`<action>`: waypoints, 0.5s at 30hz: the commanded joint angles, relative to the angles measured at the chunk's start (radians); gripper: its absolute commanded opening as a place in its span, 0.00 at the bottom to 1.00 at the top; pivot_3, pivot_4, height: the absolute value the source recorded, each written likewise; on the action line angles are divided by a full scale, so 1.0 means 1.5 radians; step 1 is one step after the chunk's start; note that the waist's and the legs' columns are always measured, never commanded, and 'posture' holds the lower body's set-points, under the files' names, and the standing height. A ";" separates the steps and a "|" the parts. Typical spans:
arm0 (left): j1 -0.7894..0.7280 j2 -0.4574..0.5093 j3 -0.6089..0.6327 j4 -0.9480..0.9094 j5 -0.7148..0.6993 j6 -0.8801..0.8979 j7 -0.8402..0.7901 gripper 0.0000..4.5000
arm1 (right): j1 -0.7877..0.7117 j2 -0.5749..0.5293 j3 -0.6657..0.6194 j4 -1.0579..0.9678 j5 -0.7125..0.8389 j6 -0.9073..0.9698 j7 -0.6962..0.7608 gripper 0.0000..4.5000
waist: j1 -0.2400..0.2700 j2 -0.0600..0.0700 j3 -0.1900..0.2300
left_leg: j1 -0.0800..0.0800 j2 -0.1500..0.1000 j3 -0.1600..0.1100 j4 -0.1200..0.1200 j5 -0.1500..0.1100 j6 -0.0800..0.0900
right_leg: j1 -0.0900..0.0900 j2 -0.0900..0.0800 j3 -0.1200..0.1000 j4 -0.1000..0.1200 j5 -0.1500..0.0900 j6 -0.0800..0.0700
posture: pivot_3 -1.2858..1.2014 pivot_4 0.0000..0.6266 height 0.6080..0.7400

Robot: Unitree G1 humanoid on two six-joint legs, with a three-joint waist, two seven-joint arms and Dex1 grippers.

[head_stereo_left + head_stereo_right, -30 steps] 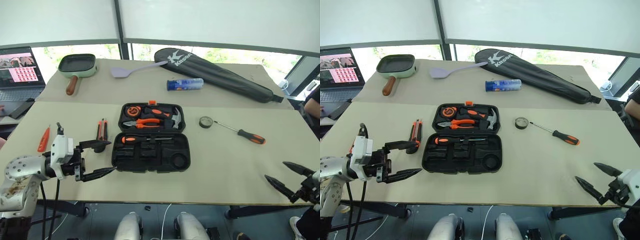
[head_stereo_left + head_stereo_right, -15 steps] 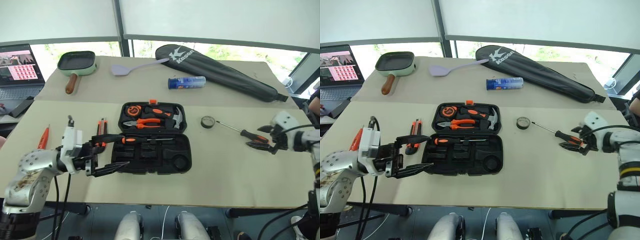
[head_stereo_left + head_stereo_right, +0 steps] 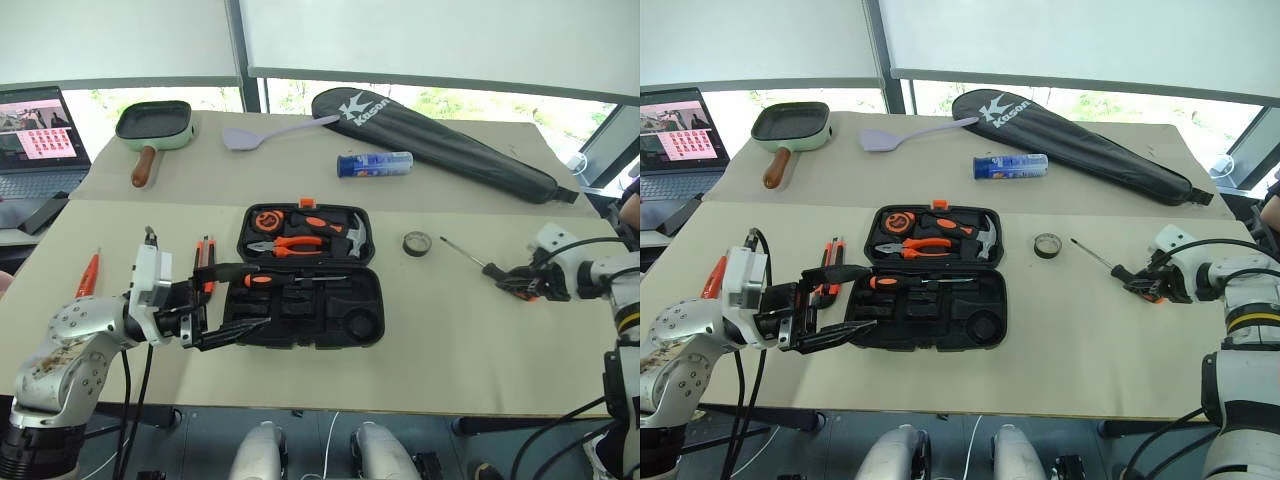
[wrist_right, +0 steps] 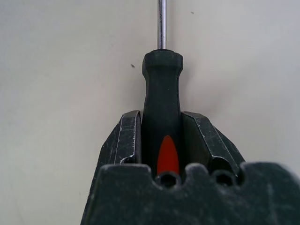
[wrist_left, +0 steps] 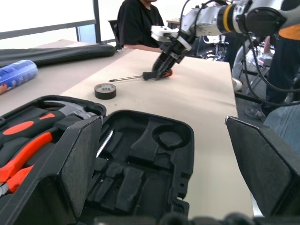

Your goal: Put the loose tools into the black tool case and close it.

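jaws of right gripper (image 4: 161, 140) around screwdriver (image 4: 161, 89) handle

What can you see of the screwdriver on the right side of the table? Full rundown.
The screwdriver has a thin bare metal shaft and a black handle with orange inlay, rubbery-looking plastic. It lies flat on the beige table, to the right of the small dark tape roll, with its tip pointing toward the roll but apart from it. The right gripper has closed on its handle, one black finger on each side. It has not been lifted.
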 commanded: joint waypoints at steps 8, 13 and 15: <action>0.074 0.011 0.098 0.054 0.026 -0.052 -0.018 1.00 | 0.061 -0.022 -0.054 -0.423 0.196 0.128 0.256 0.21 | -0.022 0.002 0.001 | 0.002 0.002 -0.001 -0.001 0.000 0.000 | 0.000 0.001 0.001 0.001 0.000 0.000 | 0.52 0.24 1.00; 0.122 0.014 0.126 0.082 0.054 -0.091 -0.031 1.00 | 0.076 0.079 0.035 -0.765 0.249 0.405 0.178 0.21 | -0.026 0.002 0.001 | 0.003 0.003 -0.004 -0.002 0.000 0.000 | 0.000 0.002 0.001 0.002 0.000 -0.001 | 0.52 0.24 1.00; 0.138 0.009 0.128 0.081 0.064 -0.103 -0.029 1.00 | 0.063 0.128 0.088 -0.846 0.241 0.500 0.130 0.21 | -0.018 0.002 0.001 | 0.001 0.003 -0.005 -0.002 0.000 0.000 | -0.001 0.002 0.000 0.002 0.000 -0.001 | 0.52 0.24 1.00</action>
